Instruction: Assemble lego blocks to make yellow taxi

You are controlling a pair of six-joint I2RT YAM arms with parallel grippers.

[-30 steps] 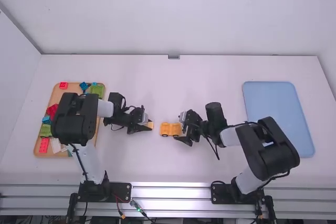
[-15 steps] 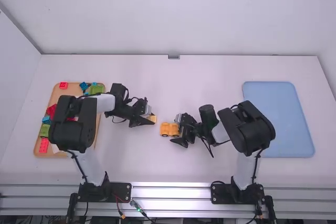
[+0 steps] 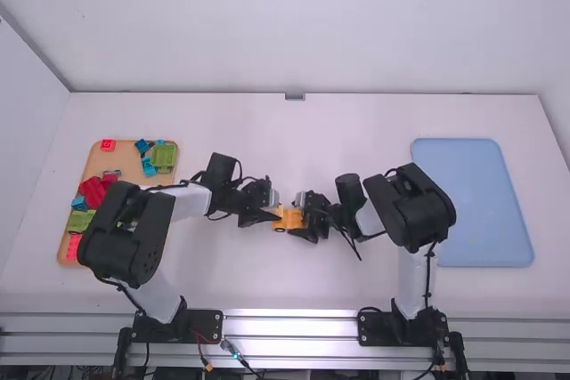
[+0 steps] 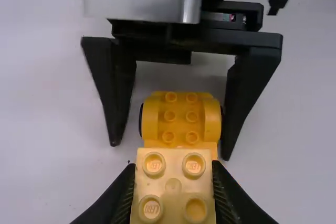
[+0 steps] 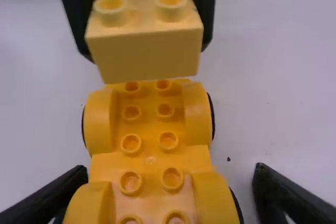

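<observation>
At the middle of the white table [image 3: 307, 144], between your two arms: one car base [image 5: 149, 160], yellow, wheeled, studded on top, unfinished as a taxi. One yellow block [image 4: 173, 203], paler, studs up, gripped by its sides and poised above the end of the base toward your left arm. Step in hand, by judgement: adding this body block to the chassis. One left gripper [image 4: 173, 174], closed down only as far as the block's width, clenching it between both fingers. One right gripper [image 5: 172, 169], fingers well parted, one on each side of the base and wider than it, grasping nothing; whether either finger brushed a wheel, you could not tell. Seating: none seen; the right wrist view showed the block's underside edge above the studs, though how much air lay beneath it was unclear. Next move, as judged: you needed the block squared over its chosen studs, the base steadied by your right fingers, then a straight press down. Hazard: with the base unheld, an off-line push could have skidded or twisted it. Also listed: one wooden tray [image 3: 123, 157] of mixed coloured blocks on the left, and one blue tray [image 3: 481, 211] on the right.
</observation>
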